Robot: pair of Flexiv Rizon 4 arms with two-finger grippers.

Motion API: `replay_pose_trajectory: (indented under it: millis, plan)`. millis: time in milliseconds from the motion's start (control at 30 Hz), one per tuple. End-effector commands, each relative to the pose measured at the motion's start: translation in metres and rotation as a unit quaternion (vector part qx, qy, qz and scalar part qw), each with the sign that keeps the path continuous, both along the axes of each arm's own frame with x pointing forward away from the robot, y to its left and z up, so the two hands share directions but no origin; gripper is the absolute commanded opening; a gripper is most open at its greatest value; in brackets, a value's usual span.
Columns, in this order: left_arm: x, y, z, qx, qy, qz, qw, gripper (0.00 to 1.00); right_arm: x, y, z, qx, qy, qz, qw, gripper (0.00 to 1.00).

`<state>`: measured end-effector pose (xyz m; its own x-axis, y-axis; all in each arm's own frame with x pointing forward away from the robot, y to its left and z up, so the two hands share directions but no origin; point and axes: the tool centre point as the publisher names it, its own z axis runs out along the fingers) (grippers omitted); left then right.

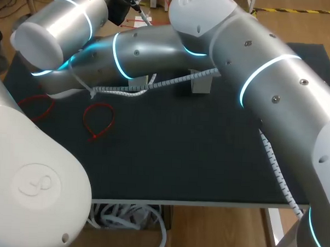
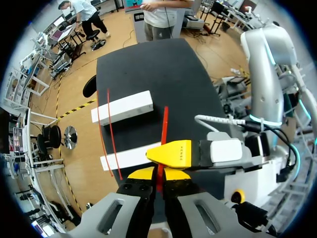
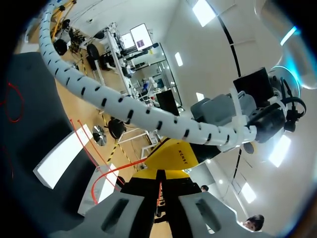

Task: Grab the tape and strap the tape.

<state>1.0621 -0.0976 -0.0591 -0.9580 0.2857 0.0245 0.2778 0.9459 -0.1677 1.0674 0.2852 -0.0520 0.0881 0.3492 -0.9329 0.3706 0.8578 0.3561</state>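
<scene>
1. While the red tape [image 2: 164, 129] is being pinched by the left gripper [image 2: 158, 174] above the table [image 2: 148, 69], it is also being clamped by the right gripper [image 3: 159, 186].
2. Risk: tape being yanked loose or kinked through uneven pulling.

You have two arms here, the left arm [image 1: 36, 178] and the right arm [image 1: 276, 79]. Each one carries one gripper, so there are two: the left gripper [image 2: 157, 174] and the right gripper [image 3: 159, 188]. You can count two white blocks, the far block [image 2: 122, 107] at 11 o'clock from the left gripper and the near block [image 2: 130, 156] at 10 o'clock. The red tapes are five, as far as I can tell. Two are closed loops, the first loop [image 1: 37, 106] and the second loop [image 1: 98, 120], both toward 9 o'clock on the table. Two are long tapes across the white blocks, and one is a straight tape [image 2: 164, 126] at 12 o'clock from the left gripper.
</scene>
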Motion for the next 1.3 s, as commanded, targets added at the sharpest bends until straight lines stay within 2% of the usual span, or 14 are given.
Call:
replay_pose_trajectory:
  millis: [33,567,1067,1100,1133,1167,1200,1267,1300]
  plan:
    - [-0.0011,-0.0008,0.0009,0.001,0.000,0.000,1.000,0.00,0.0032,0.0042,0.0023,-0.001,-0.001,-0.002,1.000,0.00]
    - [-0.0011,-0.0008,0.0009,0.001,0.000,0.000,1.000,0.00,0.0059,0.0045,0.0060,0.002,-0.015,0.000,1.000,0.00]
    - [-0.0011,-0.0008,0.0009,0.001,0.000,0.000,1.000,0.00,0.0047,0.0020,0.0033,0.011,-0.007,0.003,1.000,0.00]
    - [-0.0011,-0.0008,0.0009,0.001,0.000,0.000,1.000,0.00,0.0046,0.0020,0.0030,0.011,-0.007,0.003,1.000,0.03]
    - [-0.0011,-0.0008,0.0009,0.001,0.000,0.000,1.000,0.00,0.0044,0.0018,0.0029,0.012,-0.005,0.005,1.000,0.23]
    - [-0.0011,-0.0008,0.0009,0.001,0.000,0.000,1.000,0.00,0.0043,0.0017,0.0028,0.013,-0.004,0.006,1.000,0.39]
    - [-0.0011,-0.0008,0.0009,0.001,0.000,0.000,1.000,0.00,0.0042,0.0016,0.0027,0.013,-0.004,0.006,1.000,0.40]
    - [-0.0011,-0.0008,0.0009,0.001,0.000,0.000,1.000,0.00,0.0038,0.0012,0.0022,0.013,-0.002,0.007,1.000,0.29]
    - [-0.0011,-0.0008,0.0009,0.001,0.000,0.000,1.000,0.00,0.0038,0.0010,0.0021,0.013,-0.002,0.008,1.000,0.29]
